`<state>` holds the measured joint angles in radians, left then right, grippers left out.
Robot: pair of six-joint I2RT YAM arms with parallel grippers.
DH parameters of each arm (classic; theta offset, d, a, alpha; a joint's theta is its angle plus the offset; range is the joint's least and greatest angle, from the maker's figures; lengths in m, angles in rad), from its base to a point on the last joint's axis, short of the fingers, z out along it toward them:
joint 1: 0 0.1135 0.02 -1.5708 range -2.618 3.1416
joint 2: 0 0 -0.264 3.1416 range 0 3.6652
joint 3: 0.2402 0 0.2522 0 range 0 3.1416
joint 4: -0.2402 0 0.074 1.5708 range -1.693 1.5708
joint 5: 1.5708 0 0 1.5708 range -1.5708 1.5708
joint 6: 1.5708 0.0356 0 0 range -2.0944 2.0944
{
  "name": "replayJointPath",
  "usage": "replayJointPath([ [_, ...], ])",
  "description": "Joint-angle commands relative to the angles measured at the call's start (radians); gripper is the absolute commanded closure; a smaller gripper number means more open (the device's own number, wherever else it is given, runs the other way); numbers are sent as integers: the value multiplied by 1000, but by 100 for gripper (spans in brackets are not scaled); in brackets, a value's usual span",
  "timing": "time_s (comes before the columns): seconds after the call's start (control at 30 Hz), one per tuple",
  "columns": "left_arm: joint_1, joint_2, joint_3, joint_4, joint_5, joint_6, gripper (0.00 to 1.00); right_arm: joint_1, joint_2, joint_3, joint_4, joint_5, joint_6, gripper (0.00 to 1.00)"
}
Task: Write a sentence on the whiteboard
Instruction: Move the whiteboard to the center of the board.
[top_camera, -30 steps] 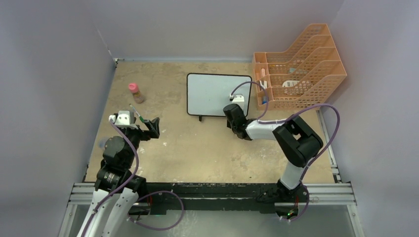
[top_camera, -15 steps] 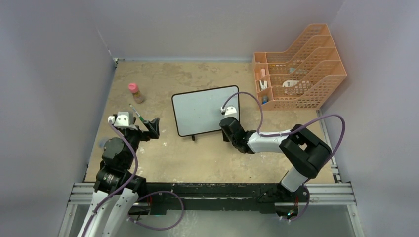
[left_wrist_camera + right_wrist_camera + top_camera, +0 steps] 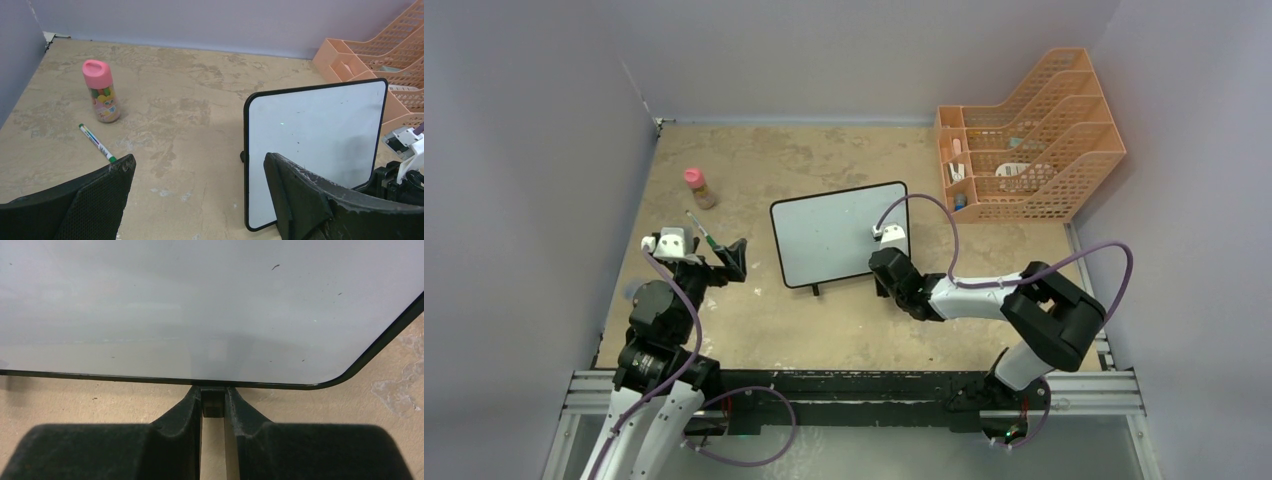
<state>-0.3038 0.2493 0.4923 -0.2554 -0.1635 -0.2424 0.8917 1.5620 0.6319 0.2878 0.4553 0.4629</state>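
Out in the middle of the desk (image 3: pixel 824 330) the whiteboard (image 3: pixel 839 235) stands propped on its short black feet, turned at a slant and well apart from the orange file rack (image 3: pixel 1024 140) in the far right corner. Its face looks blank apart from a few specks, so I'd say no writing has begun. At the board's bottom rim the right pincer (image 3: pixel 213 392) is closed to a narrow slit around a small black piece, which I take to be one of the feet, so it is clamped on the board itself. Over on the left side, the left pincer (image 3: pixel 200 160) is held well above the desk with its fingers spread wide and nothing between them. A thin pen (image 3: pixel 97 143) lies flat on the desk just ahead of its left finger, with a pink-lidded bottle (image 3: pixel 101 91) a little beyond. To my eye the step in hand is getting the board set where it can be written on. The next move calls for the left arm to drop onto the pen and close around its barrel, while the right steadies the board or lets go once it sits firm; whether the pen is capped I cannot tell
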Motion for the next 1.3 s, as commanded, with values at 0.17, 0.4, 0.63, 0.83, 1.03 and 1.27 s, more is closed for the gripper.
replayJointPath([
  [0.17,-11,-10,-1,36,2,18,2,23,-38,58,-52,117,95,72],
  [0.4,-12,-13,-1,37,-1,18,2,23,-38,77,-97,171,137,64],
  [0.63,-12,-9,0,35,-3,18,2,23,-37,86,-135,234,191,63],
  [0.83,-12,-4,-1,34,-5,17,2,22,-58,80,-175,276,244,61],
  [1.03,-12,11,2,35,-10,18,2,22,-124,44,-165,275,256,60],
  [1.27,-10,59,20,13,-59,18,2,22,-187,20,-139,242,214,56],
])
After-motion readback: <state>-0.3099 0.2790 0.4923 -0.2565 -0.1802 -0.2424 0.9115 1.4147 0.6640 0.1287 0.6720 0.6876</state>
